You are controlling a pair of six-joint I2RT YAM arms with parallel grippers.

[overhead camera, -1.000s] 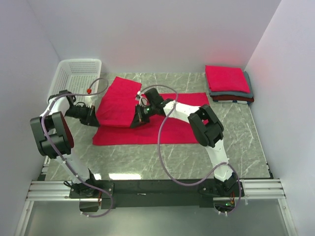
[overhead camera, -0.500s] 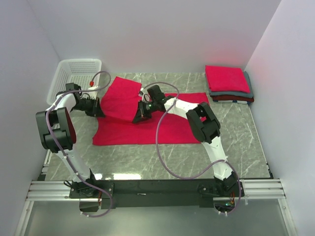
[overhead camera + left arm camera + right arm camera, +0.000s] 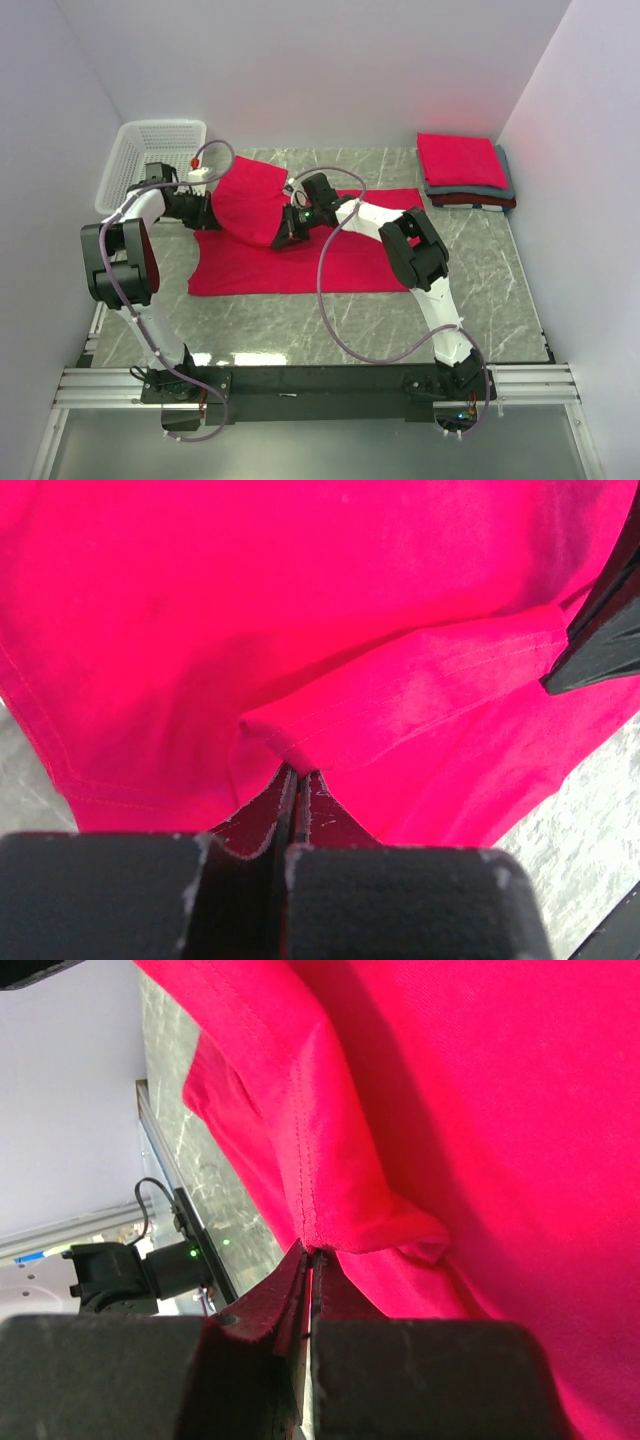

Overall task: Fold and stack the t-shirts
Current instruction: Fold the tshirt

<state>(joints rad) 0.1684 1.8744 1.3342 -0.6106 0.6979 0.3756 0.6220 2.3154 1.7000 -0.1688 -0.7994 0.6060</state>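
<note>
A bright crimson t-shirt [image 3: 335,258] lies spread on the marble table, and its left part [image 3: 250,195] is lifted into a raised flap. My left gripper [image 3: 208,212] is shut on the flap's left hem [image 3: 300,750]; the tips [image 3: 296,772] pinch a fold of cloth. My right gripper [image 3: 284,234] is shut on the flap's right hem, its tips [image 3: 312,1253] closed on a stitched edge [image 3: 305,1160]. At the back right sits a stack of folded t-shirts: a red one [image 3: 458,158] on top, a grey one [image 3: 503,184] under it, and a dark red one [image 3: 470,201] lowest.
A white lattice basket [image 3: 155,150] stands at the back left, just behind my left arm. White walls close in the table on three sides. Bare marble [image 3: 480,290] shows to the right of and in front of the spread shirt.
Both grippers have carried the lifted flap toward the back of the table. The left gripper moved back and slightly right, toward the basket, and the flap now hangs more bunched.
</note>
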